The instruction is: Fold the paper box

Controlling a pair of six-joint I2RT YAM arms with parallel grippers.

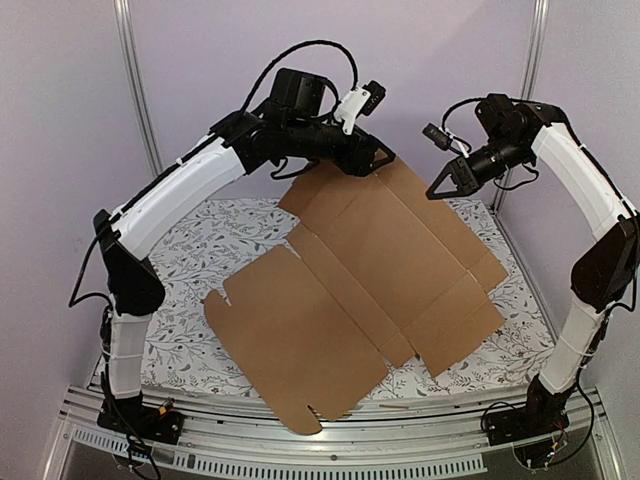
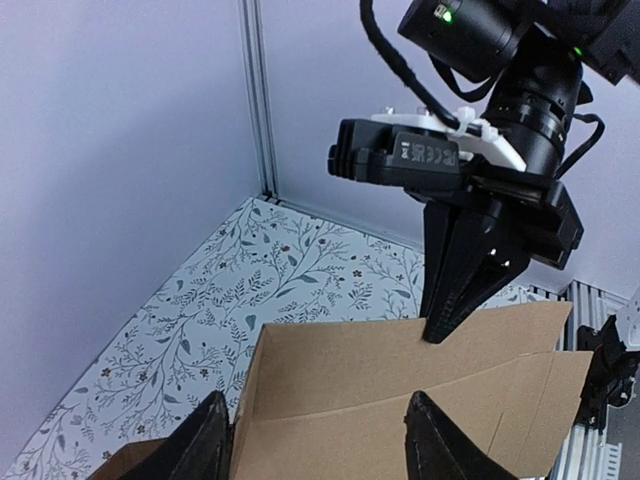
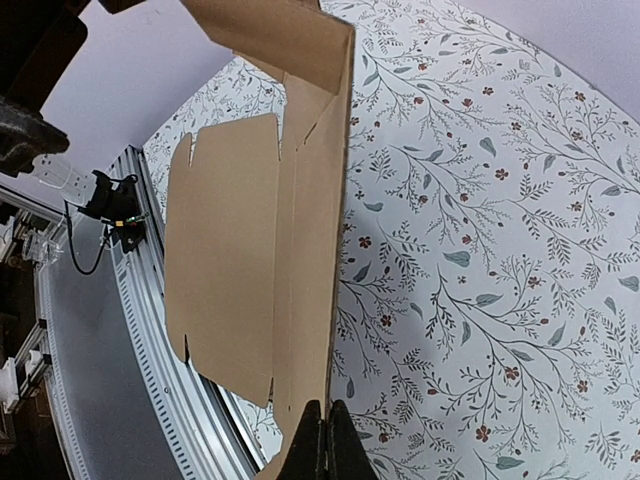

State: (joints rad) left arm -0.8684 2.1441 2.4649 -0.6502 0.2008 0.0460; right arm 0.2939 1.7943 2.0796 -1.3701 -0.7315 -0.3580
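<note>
The paper box (image 1: 340, 290) is a large brown die-cut cardboard sheet with flaps and slits. It is held steeply tilted over the floral mat, with its far end raised. My left gripper (image 1: 378, 158) is open at the far edge. In the left wrist view its fingers (image 2: 215, 440) stand wide apart over an upturned panel of the box (image 2: 400, 390). My right gripper (image 1: 440, 187) is shut on the sheet's far right edge. In the right wrist view its shut tips (image 3: 325, 445) pinch the edge of the box (image 3: 240, 230). It also shows in the left wrist view (image 2: 445, 325).
The floral mat (image 1: 190, 240) covers the table. A perforated metal rail (image 1: 330, 440) runs along the near edge, and the sheet's near flap overhangs it. Metal posts (image 1: 135, 80) and purple walls close the back. The left arm (image 3: 30, 60) shows in the right wrist view's corner.
</note>
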